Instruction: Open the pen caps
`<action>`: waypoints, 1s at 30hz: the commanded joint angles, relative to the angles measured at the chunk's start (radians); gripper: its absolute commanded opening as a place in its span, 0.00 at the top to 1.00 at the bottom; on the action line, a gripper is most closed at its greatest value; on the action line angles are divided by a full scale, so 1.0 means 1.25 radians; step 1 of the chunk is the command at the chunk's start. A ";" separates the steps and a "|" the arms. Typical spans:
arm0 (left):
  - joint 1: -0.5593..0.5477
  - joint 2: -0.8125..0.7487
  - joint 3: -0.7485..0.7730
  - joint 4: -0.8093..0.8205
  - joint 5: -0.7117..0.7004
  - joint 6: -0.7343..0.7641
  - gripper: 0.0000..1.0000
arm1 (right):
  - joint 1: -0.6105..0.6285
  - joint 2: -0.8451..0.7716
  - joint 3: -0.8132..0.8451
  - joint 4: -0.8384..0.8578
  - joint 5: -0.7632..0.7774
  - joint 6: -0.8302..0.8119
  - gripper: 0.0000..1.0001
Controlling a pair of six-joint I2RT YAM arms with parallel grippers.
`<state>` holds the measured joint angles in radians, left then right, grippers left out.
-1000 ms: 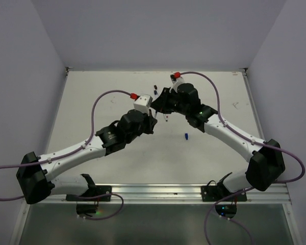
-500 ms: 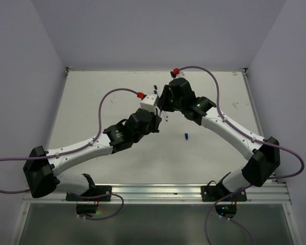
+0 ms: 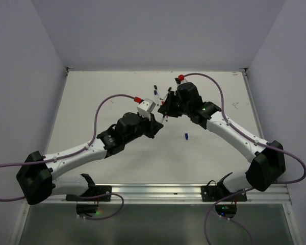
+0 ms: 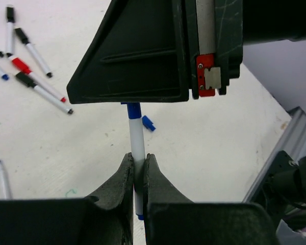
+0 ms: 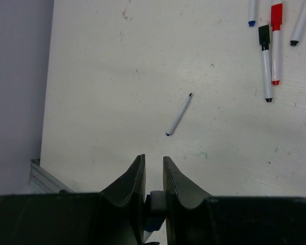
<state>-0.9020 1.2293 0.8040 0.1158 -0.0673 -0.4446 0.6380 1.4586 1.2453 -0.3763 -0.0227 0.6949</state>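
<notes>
Left fingers [image 4: 125, 178] clamp white pen barrel [image 4: 136, 138]. Right fingers [image 5: 135, 178] pinch its blue cap [image 4: 134, 110], not yet off. Loose blue cap [image 4: 148, 123] lies on counter [image 4: 204, 148] just beside barrel. Capped pens [image 4: 46, 95] well apart from barrel, undone.

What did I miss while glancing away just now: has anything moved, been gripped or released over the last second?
The left pincer and right pincer swung together toward the far edge, then back, ending about where they began. Nothing taken or released: the left still clamps the white pen barrel, the right its blue cap. The loose blue cap has not moved.
</notes>
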 commanded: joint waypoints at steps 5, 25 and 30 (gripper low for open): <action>0.012 -0.058 -0.050 0.211 0.432 -0.030 1.00 | -0.151 -0.100 -0.119 0.247 0.044 -0.050 1.00; 0.006 -0.050 -0.134 0.235 0.389 -0.033 1.00 | -0.341 -0.055 -0.189 0.378 0.043 0.113 1.00; 0.004 -0.042 -0.119 0.206 0.379 -0.015 1.00 | -0.355 -0.050 -0.195 0.392 0.029 0.098 1.00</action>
<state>-0.8413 1.2232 0.6708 0.4358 0.1833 -0.4866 0.3573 1.3617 0.9939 -0.0654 -0.3241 0.8955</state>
